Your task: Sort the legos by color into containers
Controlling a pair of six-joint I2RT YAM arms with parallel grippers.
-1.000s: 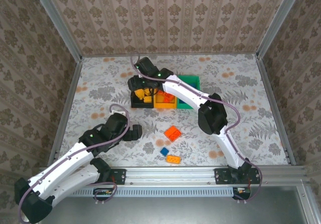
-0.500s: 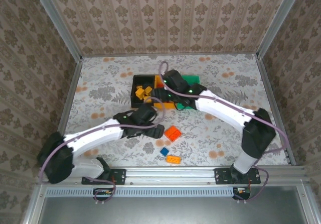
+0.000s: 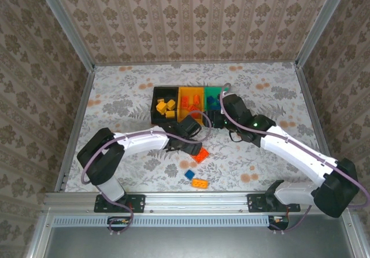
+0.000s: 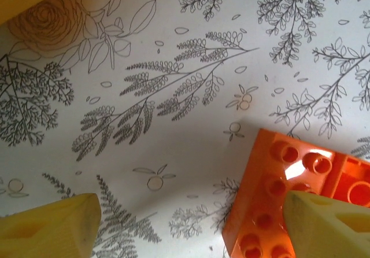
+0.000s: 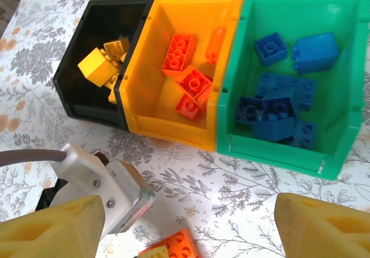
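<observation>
**A:** Which step are you on?

**B:** Picking a red-orange lego [image 4: 269, 212] off the desk [image 4: 173, 96] — your left gripper [image 4: 191, 212] gapes over it, off-centre. Centre, clamp, then the orange-yellow bin [image 5: 173, 133]. Your right gripper [image 5: 188, 220] hangs apart, empty.

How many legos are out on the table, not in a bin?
4. Two red-orange bricks sit at the left hand, a blue brick lies nearer the front edge, and a yellow-orange brick beside it. More may be hidden.
</observation>
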